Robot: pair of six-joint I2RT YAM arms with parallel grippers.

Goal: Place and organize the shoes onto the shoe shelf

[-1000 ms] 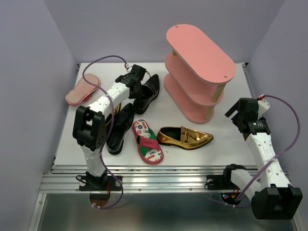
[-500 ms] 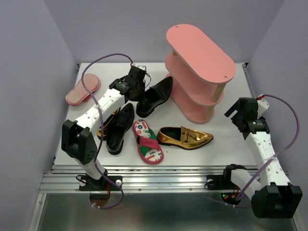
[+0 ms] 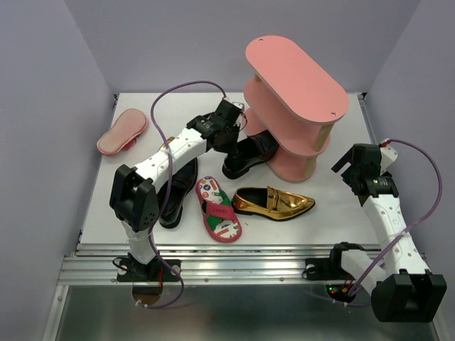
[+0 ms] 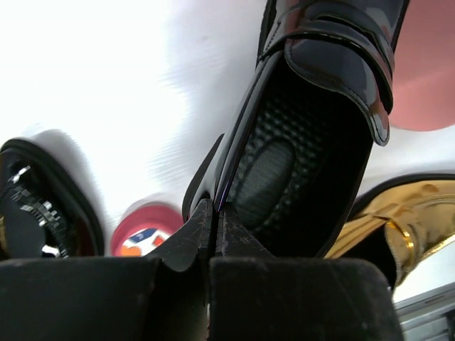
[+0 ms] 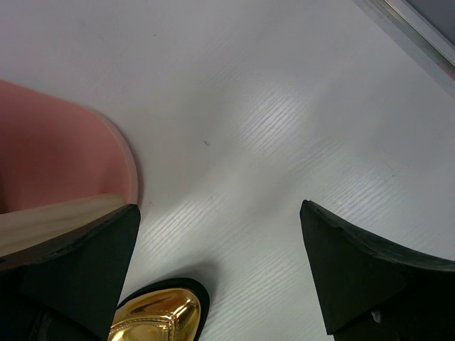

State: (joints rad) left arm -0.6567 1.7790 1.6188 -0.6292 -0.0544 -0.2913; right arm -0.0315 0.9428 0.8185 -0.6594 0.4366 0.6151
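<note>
Glossy black loafer [image 3: 250,152] pinched by the rim of its opening in the left gripper [image 4: 213,217], fingers closed narrow on the leather. Its toe pokes in at the lowest board of the shoe shelf [image 3: 296,69]; resting there or not, cannot tell. Step in hand, likely: loading this shoe on the bottom tier, and next calls for sliding it toe-first between the posts, then release. Right gripper [image 5: 220,249] hangs wide and empty over the table [image 5: 284,106] by the shelf's end, gold loafer [image 3: 274,202] near.
</note>
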